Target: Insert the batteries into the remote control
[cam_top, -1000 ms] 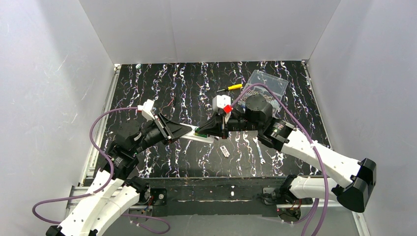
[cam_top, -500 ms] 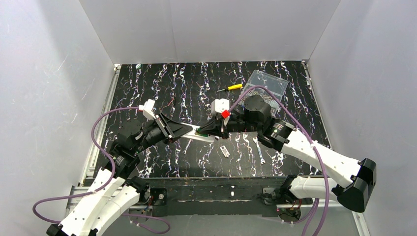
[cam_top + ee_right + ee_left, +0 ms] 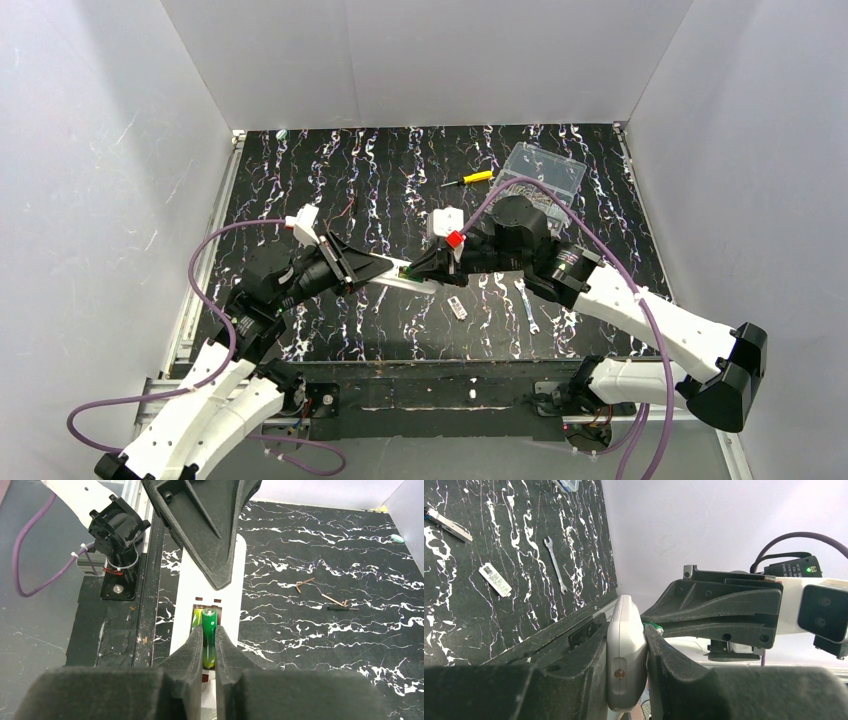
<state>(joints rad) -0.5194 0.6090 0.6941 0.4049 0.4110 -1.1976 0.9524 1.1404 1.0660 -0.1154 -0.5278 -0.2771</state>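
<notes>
My left gripper (image 3: 385, 268) is shut on the white remote control (image 3: 412, 281) and holds it above the table, back side up. In the left wrist view the remote (image 3: 626, 652) is clamped edge-on between the jaws. My right gripper (image 3: 209, 634) is shut on a green battery (image 3: 209, 620) and holds it in the remote's open compartment (image 3: 206, 611). A second green battery (image 3: 195, 623) lies in the compartment just left of it. The left gripper's finger (image 3: 210, 555) covers the remote's far end. A green tip (image 3: 654, 627) shows beside the remote under the right gripper (image 3: 704, 612).
On the black marbled table lie a small white-and-dark cover piece (image 3: 457, 307), a small wrench (image 3: 527, 305), a yellow screwdriver (image 3: 470, 179) and a clear plastic box (image 3: 545, 168). Hex keys (image 3: 334, 600) lie further off. White walls enclose the table.
My right wrist has shifted slightly left and lower toward the remote, with the battery still in its jaws. The left arm holds nearly still.
</notes>
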